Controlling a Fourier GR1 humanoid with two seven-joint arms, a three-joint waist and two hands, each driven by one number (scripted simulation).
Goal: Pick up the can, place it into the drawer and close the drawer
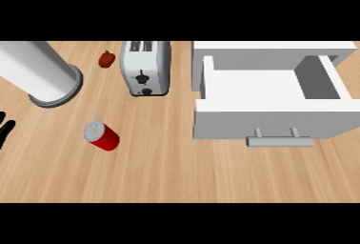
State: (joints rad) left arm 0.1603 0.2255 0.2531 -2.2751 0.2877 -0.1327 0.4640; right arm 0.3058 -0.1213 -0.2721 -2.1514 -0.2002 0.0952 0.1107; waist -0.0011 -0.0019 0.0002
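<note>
The can (pixel 102 136) is standing on the counter (pixel 175 176) — well left of the open drawer (pixel 271 102) (handle toward the viewer). The left hand (pixel 5 127) is resting at the left edge — fingers straight, holding nothing.

From my station I see a wide stretch of bare wooden counter (pixel 175 176) across the lower part of the view, so a hand has open passage from the red can (pixel 103 136) rightward to the white drawer (pixel 271 116), which stands pulled out with its top open. The drawer's front panel and handle (pixel 279 140) jut toward me at its near side. Behind the can, the toaster (pixel 145 68), a big white cylinder (pixel 38 71) and a small red object (pixel 107 59) crowd the far left, well apart from that route.
</note>
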